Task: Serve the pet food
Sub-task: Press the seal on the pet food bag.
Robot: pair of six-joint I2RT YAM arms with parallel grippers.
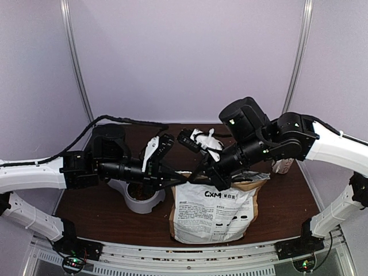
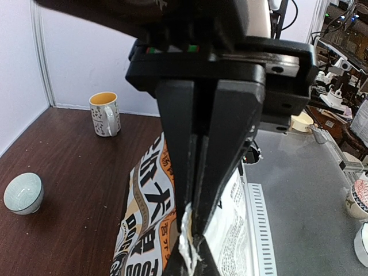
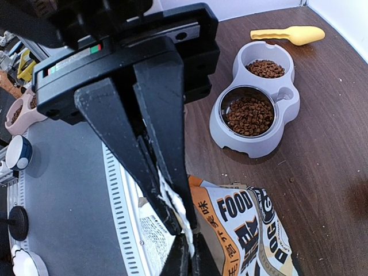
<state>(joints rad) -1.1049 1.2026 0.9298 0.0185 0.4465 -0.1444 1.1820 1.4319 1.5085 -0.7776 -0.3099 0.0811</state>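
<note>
— Where's your left claw (image 2: 192, 227)?
— I've got it pinched tight on the top edge of the dog food bag (image 1: 213, 210), which stands upright on my counter (image 1: 287, 201).
— And the pet food (image 3: 249, 115)?
— Brown kibble sits in both cups of the double feeder (image 3: 253, 146), left of the bag. A yellow scoop (image 3: 290, 34) lies near it.
— Right side?
— My right claw (image 3: 179, 227) is clamped on that same bag edge. A mug (image 2: 104, 114) stands further right.
</note>
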